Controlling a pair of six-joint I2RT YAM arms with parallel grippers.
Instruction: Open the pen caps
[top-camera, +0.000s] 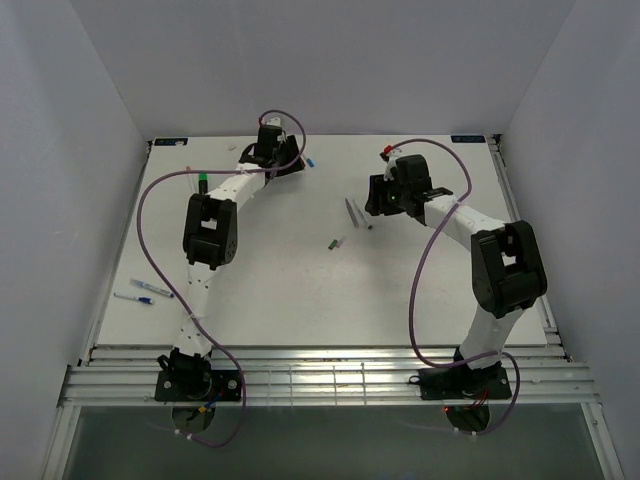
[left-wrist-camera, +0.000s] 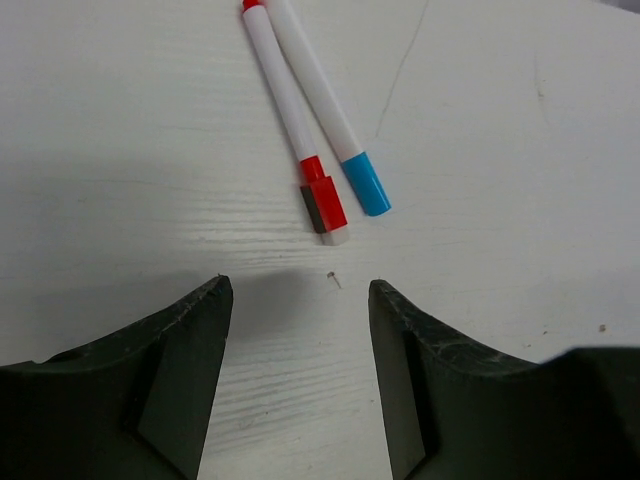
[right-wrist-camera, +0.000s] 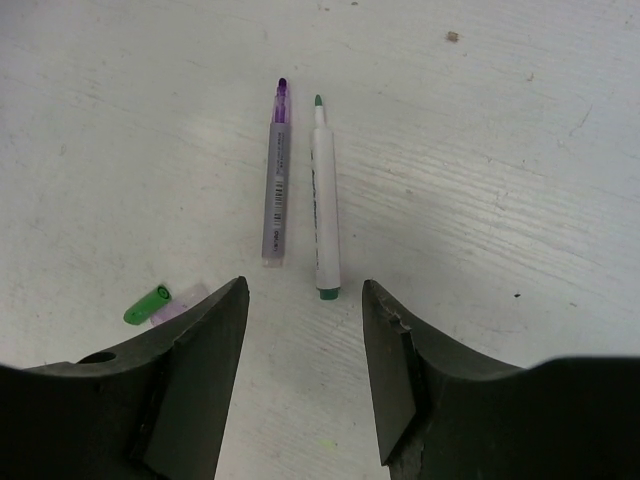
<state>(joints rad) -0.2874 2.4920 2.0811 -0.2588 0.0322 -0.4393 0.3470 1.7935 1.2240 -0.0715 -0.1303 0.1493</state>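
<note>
Hovering released, left pincer (left-wrist-camera: 298, 290) faces red-capped pen (left-wrist-camera: 295, 120) (right pincer (right-wrist-camera: 304, 288), likewise released, faces green-tipped pen (right-wrist-camera: 323, 200)).

Light even and diffuse, from above; white table (top-camera: 300, 290) uniformly bright. Wrist views sharp (soft shadow just ahead of left gripper (left-wrist-camera: 299, 287)); overhead view coarser.

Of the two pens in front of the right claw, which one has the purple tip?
The grey pen, lying nearer the loose green cap; the white pen beside it has a green tip instead.
</note>
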